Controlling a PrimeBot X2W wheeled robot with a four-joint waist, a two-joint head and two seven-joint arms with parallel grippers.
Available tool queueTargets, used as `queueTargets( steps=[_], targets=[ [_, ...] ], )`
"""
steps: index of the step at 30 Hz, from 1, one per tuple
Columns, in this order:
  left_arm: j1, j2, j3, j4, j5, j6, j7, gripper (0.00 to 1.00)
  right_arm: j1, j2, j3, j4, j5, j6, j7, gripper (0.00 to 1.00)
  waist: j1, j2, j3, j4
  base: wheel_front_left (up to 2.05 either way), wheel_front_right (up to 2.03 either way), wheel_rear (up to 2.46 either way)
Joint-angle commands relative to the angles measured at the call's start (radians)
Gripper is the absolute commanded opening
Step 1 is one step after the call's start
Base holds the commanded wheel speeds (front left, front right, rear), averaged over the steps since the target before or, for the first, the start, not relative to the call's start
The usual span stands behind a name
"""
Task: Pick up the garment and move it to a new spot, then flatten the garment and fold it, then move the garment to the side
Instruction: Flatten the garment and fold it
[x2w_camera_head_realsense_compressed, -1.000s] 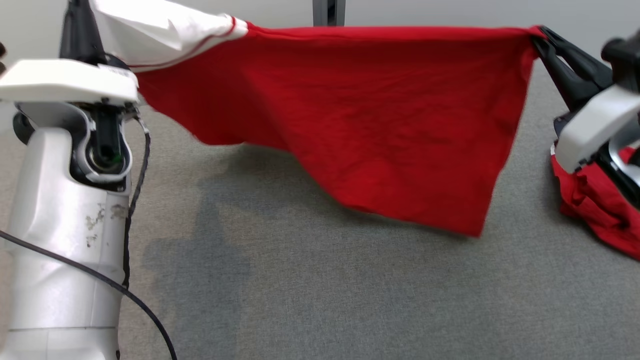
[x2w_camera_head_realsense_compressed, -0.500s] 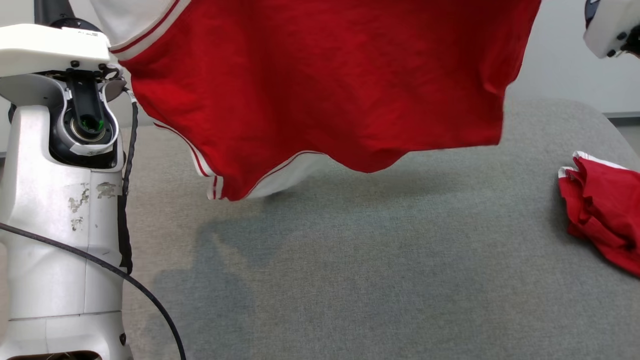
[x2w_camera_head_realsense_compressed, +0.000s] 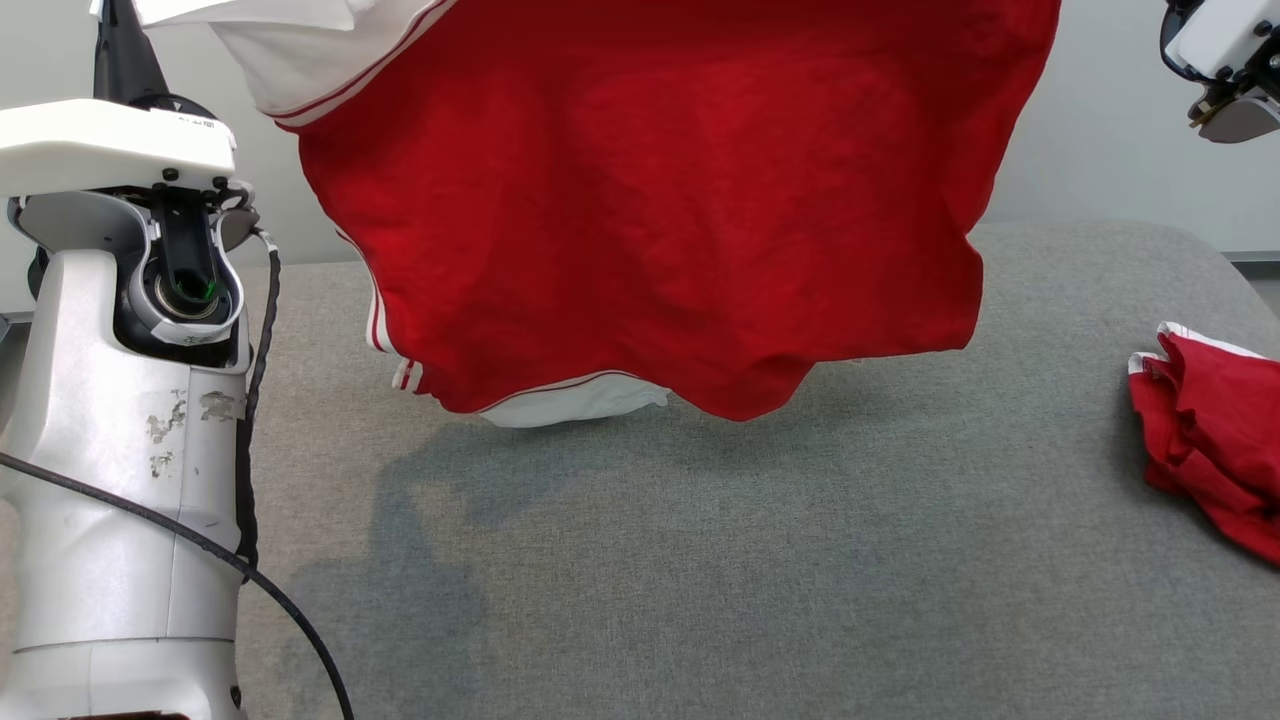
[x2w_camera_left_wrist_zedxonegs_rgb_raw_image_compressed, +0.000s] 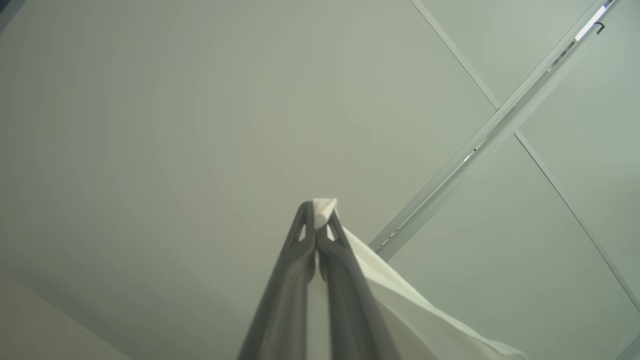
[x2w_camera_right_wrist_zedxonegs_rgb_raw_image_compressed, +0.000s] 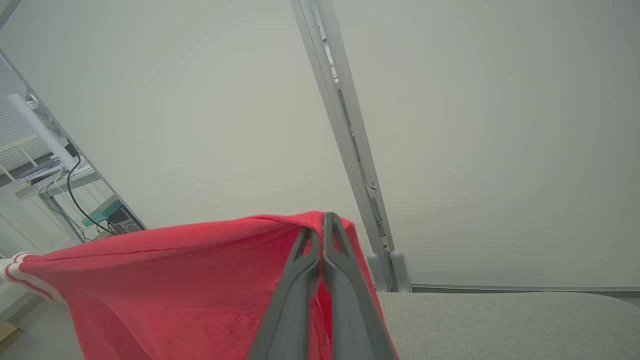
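The shirt (x2w_camera_head_realsense_compressed: 650, 200) hung in the air over the far half of the table (x2w_camera_head_realsense_compressed: 700, 560), stretched wide between the two arms. The left gripper (x2w_camera_left_wrist_zedxonegs_rgb_raw_image_compressed: 316, 220) had its jaws pressed together on a white corner of the cloth. The right gripper (x2w_camera_right_wrist_zedxonegs_rgb_raw_image_compressed: 320, 230) was pinching the red top edge in the same way. The lower hem sagged in the middle, and a white sleeve with striped trim was tucked behind it on the left. Whether that sleeve touched the table could not be told.

The step in hand looked like setting the shirt down in its new spot so that it would lie flat. To do that well, both grippers would need to come down together at the same height, well apart, so that the top edge stayed taut. It would be best for the hem to meet the table first. The grippers could then draw the top edge away from it, so that the cloth rolled out smooth rather than heaping. The tucked sleeve was the likeliest trouble, since it could end up trapped under the body and need pulling out afterwards.

A second red cloth (x2w_camera_head_realsense_compressed: 1215, 440) lay bunched at the right edge of the table, so the shirt should land left of it, near the middle. The jaws ought not to part until most of the cloth was resting on the table.
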Motion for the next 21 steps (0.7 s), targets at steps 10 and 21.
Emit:
queueTargets(
  steps=[10,21],
  targets=[
    [-0.04,0.028,-0.01,0.075,0.009,-0.005,0.005,0.0,-0.042,0.007,0.037,0.04,-0.001,-0.001,-0.036,0.0,0.0,0.0,0.023,0.0,0.0,0.0,0.0],
    [-0.321,0.074,-0.069,0.114,0.077,0.049,0.057,0.0,-0.268,-0.022,0.08,0.05,-0.102,-0.001,-0.122,0.0,0.0,0.0,0.247,-0.015,0.0,0.0,0.0]
  ],
)
